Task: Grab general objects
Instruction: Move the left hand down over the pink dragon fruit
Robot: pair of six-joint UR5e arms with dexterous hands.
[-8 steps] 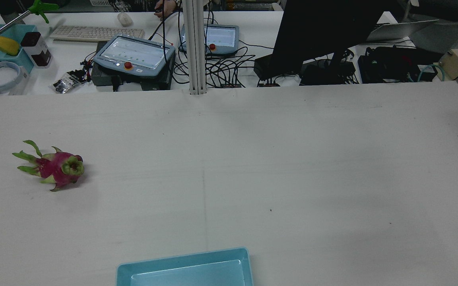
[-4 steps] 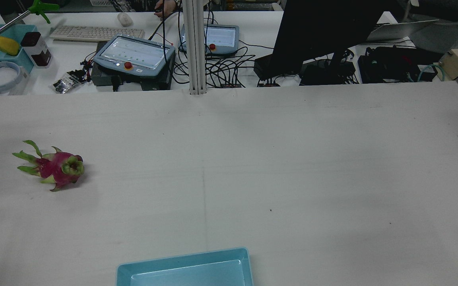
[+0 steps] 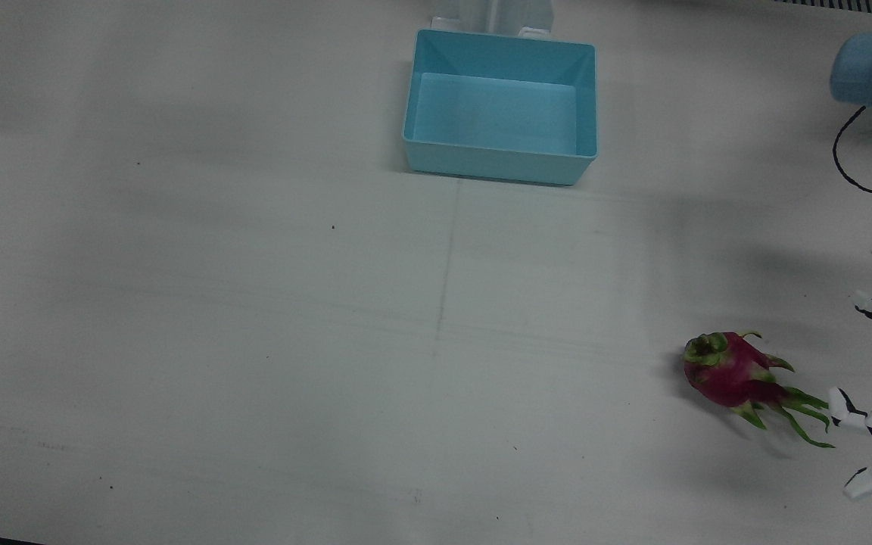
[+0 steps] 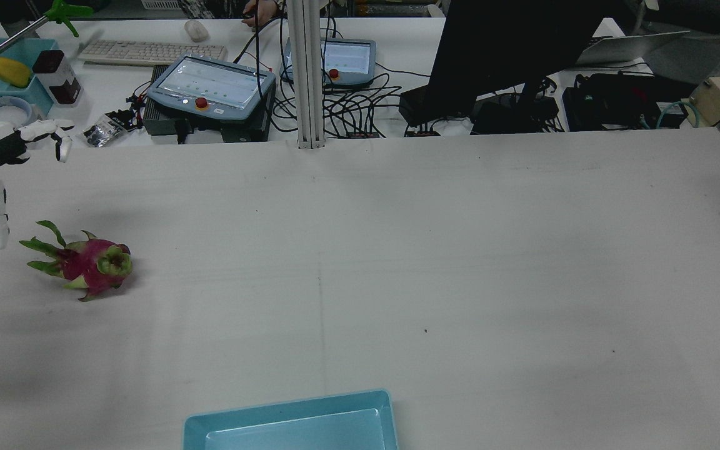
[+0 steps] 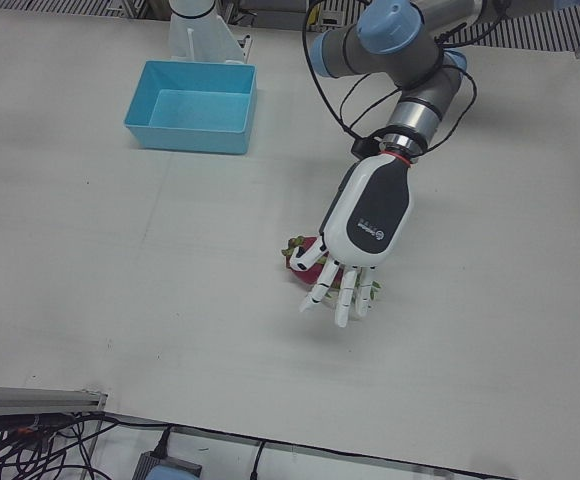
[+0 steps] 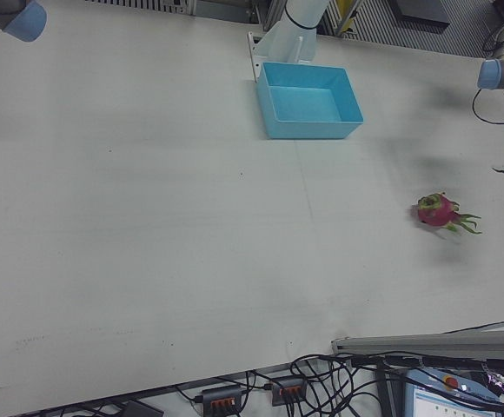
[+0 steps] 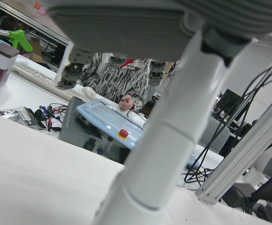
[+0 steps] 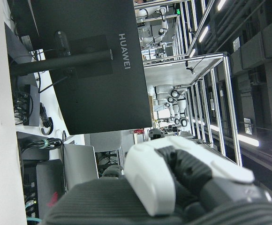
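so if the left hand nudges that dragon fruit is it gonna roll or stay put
The dragon fruit lies on its side, oval-bodied, so it would probably roll a little. Its green leafy tips splay onto the table and may stop it. The left hand is open, not yet holding it.

Glossy white plastic left hand; smooth plastic bin; matt table.

White table, cluttered desk beyond

We see a plain white table. On it lie a pink dragon fruit with green scales at the robot's left and an open blue bin at the robot's edge.
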